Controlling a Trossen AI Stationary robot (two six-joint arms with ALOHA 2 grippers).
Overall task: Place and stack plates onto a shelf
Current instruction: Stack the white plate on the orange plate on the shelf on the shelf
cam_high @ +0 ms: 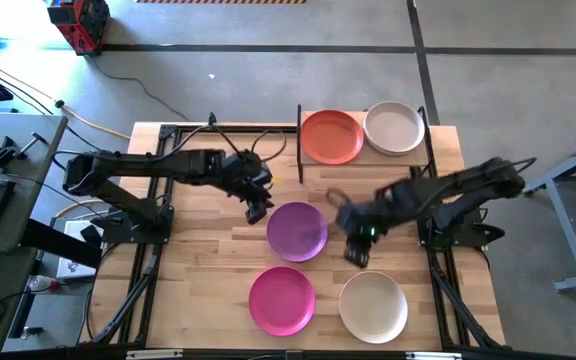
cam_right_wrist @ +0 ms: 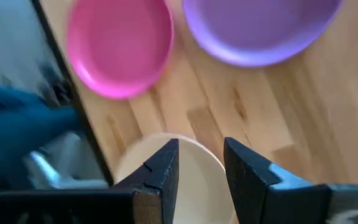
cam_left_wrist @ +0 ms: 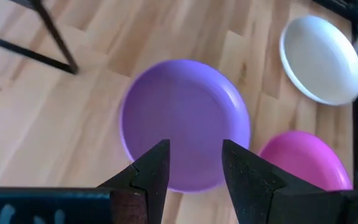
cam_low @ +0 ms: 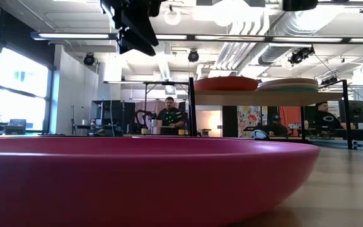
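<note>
overhead view of a wooden worktop (cam_high: 208,270) w/ two dark robot arms reaching in from either side. a small raised shelf (cam_high: 363,160) is sitting at the far edge, already carrying an orange plate (cam_high: 330,136) & a beige plate (cam_high: 395,128) side by side. three plates are lying flat on the worktop: a purple plate (cam_high: 297,231) in the middle, a magenta plate (cam_high: 281,299) & an off-white plate (cam_high: 373,306) nearer the front edge.

risks from here, as a guess: the left end effector (cam_high: 257,210) is hanging just beside the purple plate's rim, on the left-arm side, so coming down off-line could be nudging the plate sideways rather than catching its rim. these plates are shallow & matte, so a thin rim pinch could be slipping or tilting on the lift. the right end effector (cam_high: 356,252) is working close by, between the purple & off-white plates; both arms closing in on the middle could be bumping each other. the shelf's black posts are another snag point when carrying a plate over.

pose: left arm is stretching across from its side, wrist angled down, fingers (cam_left_wrist: 155,169) spread apart w/ nothing between them, purple plate showing through the gap. right arm is bending in from the other side, pointing down over the off-white plate's rim; its fingers (cam_right_wrist: 166,165) are standing apart, gripping nothing.
</note>
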